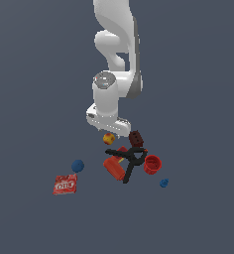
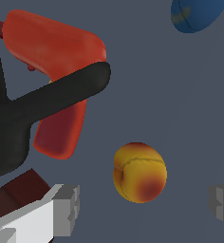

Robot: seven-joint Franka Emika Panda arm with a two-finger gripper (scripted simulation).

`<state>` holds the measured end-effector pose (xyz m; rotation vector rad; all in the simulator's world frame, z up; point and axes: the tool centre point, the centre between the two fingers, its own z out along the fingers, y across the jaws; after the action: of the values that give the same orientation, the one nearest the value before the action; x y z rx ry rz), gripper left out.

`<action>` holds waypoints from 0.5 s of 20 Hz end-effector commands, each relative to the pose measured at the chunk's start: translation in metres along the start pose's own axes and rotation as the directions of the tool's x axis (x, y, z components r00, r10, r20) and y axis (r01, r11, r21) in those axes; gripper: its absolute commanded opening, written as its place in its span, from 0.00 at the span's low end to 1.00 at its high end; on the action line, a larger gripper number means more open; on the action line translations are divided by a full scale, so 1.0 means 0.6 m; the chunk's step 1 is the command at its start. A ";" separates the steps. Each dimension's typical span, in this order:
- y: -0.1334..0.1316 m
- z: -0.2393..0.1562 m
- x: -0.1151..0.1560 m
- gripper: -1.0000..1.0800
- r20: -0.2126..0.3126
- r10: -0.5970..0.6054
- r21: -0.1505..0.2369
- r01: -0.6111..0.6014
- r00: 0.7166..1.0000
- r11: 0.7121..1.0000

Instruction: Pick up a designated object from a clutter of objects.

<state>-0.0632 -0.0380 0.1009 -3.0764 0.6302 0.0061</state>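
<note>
1. The ball (image 1: 108, 138) sits at the pile's far-left edge, below the gripper (image 1: 112, 133).
2. The clamp (image 1: 128, 159) lies across the power drill; the cup (image 1: 152, 164) stands to their right.
3. The packet (image 1: 65, 184) lies well apart, near left.

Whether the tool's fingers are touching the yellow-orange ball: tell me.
Apart. The wrist view shows the yellow-orange ball between the open fingers, with bare floor visible on both sides of it.

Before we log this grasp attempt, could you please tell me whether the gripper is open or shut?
Open: in the wrist view the gripper fingers stand wide apart, with the yellow-orange ball between them, untouched.
</note>
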 end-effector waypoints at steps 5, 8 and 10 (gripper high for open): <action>0.015 0.026 -0.014 0.96 -0.004 0.043 0.000 -0.043 0.999 0.999; 0.017 0.028 -0.016 0.96 -0.004 0.047 0.000 -0.047 0.999 0.999; 0.016 0.027 -0.015 0.96 -0.003 0.045 -0.001 -0.045 0.999 0.999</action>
<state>-0.0757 -0.0433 0.0846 -3.0629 0.6992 0.0022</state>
